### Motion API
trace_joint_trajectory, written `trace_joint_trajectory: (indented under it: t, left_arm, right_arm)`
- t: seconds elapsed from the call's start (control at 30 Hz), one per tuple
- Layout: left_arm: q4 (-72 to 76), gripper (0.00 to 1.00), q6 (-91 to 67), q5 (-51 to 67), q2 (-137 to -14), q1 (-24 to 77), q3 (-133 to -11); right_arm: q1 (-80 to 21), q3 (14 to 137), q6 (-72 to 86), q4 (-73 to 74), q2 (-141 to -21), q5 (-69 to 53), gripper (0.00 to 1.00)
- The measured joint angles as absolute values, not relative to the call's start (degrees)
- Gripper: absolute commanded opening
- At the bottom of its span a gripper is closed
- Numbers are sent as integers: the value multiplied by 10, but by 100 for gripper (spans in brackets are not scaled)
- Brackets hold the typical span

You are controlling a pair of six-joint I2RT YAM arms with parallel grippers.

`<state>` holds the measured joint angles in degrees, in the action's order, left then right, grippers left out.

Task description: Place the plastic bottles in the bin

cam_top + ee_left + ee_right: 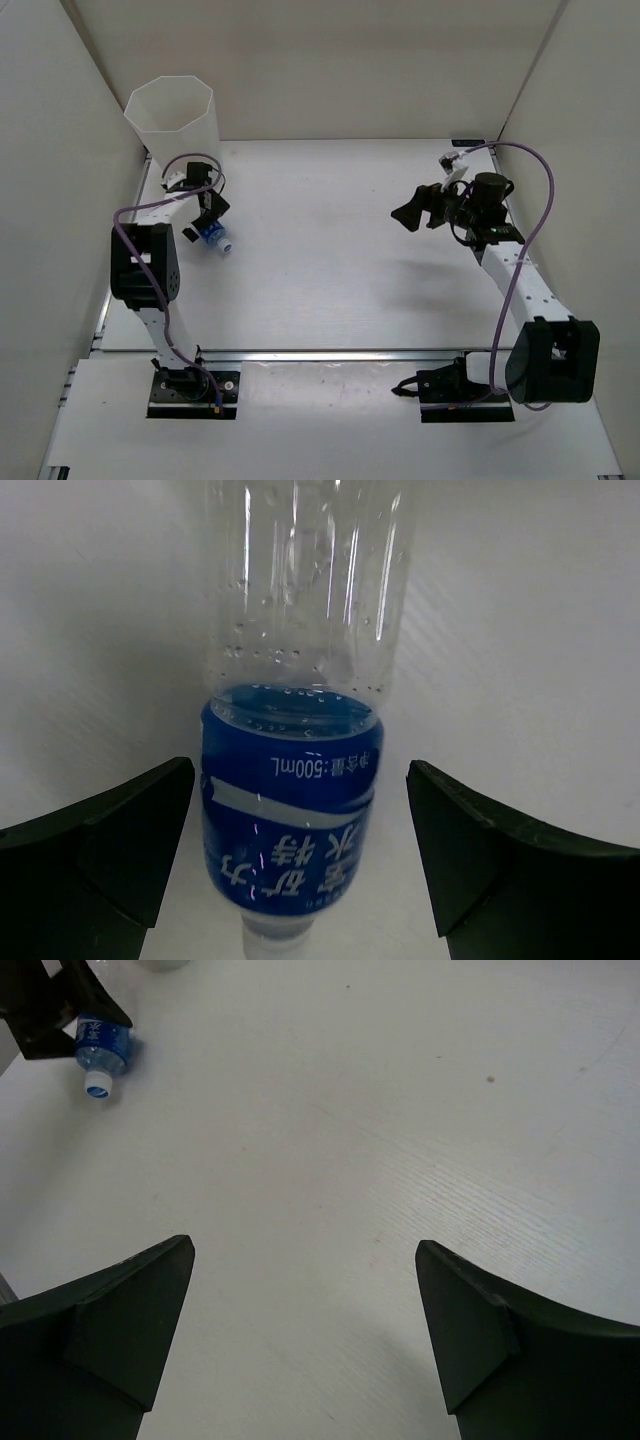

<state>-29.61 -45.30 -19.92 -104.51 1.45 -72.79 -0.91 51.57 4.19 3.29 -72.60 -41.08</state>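
Note:
A clear plastic bottle with a blue label (213,238) lies on the white table at the left, its white cap pointing toward the near right. My left gripper (205,225) is open and straddles it. In the left wrist view the bottle (290,810) lies between the fingers, closer to the left one, and my left gripper (300,780) is not closed on it. The translucent white bin (170,115) stands upright just behind, at the far left. My right gripper (410,215) is open and empty over bare table at the right (305,1260). The bottle also shows in the right wrist view (100,1050). No other bottles are in view.
White walls enclose the table on the left, back and right. The table (330,260) has a metal rail along its near edge by the arm bases. The inside of the bin is partly visible.

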Motion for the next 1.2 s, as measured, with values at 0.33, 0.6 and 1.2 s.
trace_joint_trajectory:
  t: [0.33, 0.6, 1.2]
  left_arm:
    - [-305, 40, -478, -172, -1089, 8, -725]
    - [-321, 37, -408, -93, -1000, 91, -744]
    - [-59, 45, -229, -383, -1057, 48, -1163]
  right_arm:
    - [10, 429, 61, 12, -591, -367, 92]
    - [13, 407, 74, 44, -529, -298, 93]
    - [10, 427, 55, 115, -566, -232, 93]
